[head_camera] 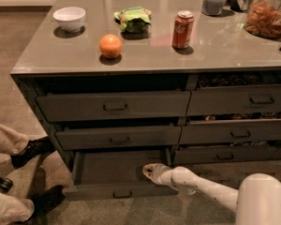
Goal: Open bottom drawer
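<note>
The bottom drawer [117, 190] of the left stack is pulled out, showing its plain dark inside; its shallow front carries a small dark bar handle [122, 194]. My gripper [149, 171] is at the end of the white arm coming from the lower right. It sits over the right part of the open drawer, just above the front panel. The two taller drawers above it, the top one [113, 106] and the middle one [118, 138], stand slightly ajar.
The grey counter [51, 60] holds a white bowl [69, 18], an orange [111, 46], a green bag [133, 18], a red can [183, 29] and a jar [267, 17]. A person's legs and black shoes [33, 150] stand at the left. The right stack of drawers [239, 134] is nearly shut.
</note>
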